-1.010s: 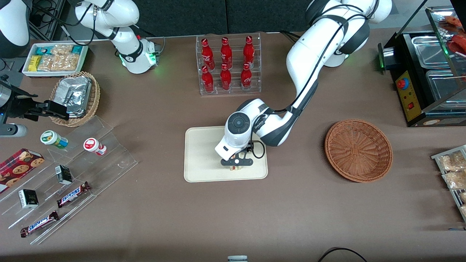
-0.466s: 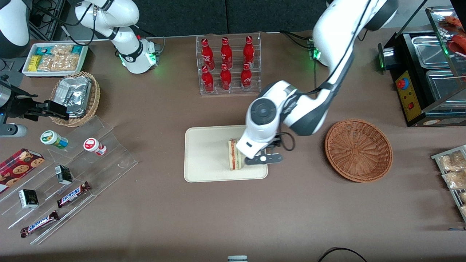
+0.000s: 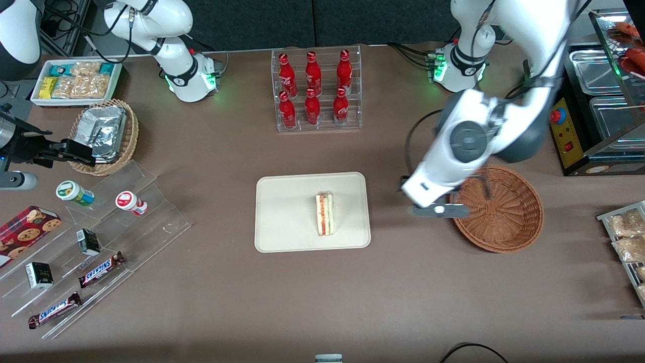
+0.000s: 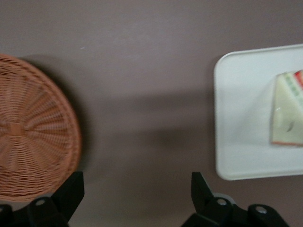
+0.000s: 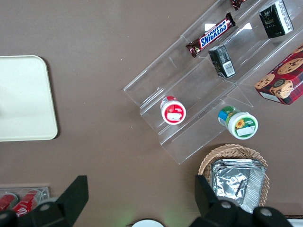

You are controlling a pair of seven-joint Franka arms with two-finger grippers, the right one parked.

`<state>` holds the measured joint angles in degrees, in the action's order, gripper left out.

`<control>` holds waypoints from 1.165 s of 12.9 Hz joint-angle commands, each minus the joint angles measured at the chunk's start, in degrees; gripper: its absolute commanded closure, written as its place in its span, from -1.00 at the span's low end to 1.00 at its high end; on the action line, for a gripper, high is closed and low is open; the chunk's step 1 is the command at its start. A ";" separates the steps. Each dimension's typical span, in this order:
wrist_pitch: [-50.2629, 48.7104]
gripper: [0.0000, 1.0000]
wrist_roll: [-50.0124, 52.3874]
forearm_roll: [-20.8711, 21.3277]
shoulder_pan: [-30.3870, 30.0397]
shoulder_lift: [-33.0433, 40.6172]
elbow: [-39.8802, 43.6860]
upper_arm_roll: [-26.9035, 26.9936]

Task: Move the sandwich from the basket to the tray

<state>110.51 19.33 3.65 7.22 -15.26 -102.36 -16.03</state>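
Sandwich (image 3: pixel 325 214) sits on tray (image 3: pixel 282 212), mid-frame in front view. Basket (image 3: pixel 504 209) empty, right of centre. Tool (image 3: pixel 432 210) spread wide, holding nothing, above bench between tray and basket. Placement looks done; next move is probably just parking the arm.

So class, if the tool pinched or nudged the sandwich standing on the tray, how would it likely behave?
The sandwich stands on a narrow edge on the tray, so a nudge probably tips it. Its soft bread likely squashes. The open tool hangs by the basket.
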 commanded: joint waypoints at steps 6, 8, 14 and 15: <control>-0.19 -1.00 -21.61 -4.79 -18.38 18.84 -14.46 0.04; -4.49 -1.00 -21.52 -4.79 -19.52 20.09 -10.09 1.17; -15.32 -1.00 -18.45 -4.79 -19.61 19.65 2.94 1.71; -15.93 -1.00 -18.36 -4.70 -19.61 19.65 4.61 1.71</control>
<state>97.04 -0.04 -0.33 -11.82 5.07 -101.68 -13.98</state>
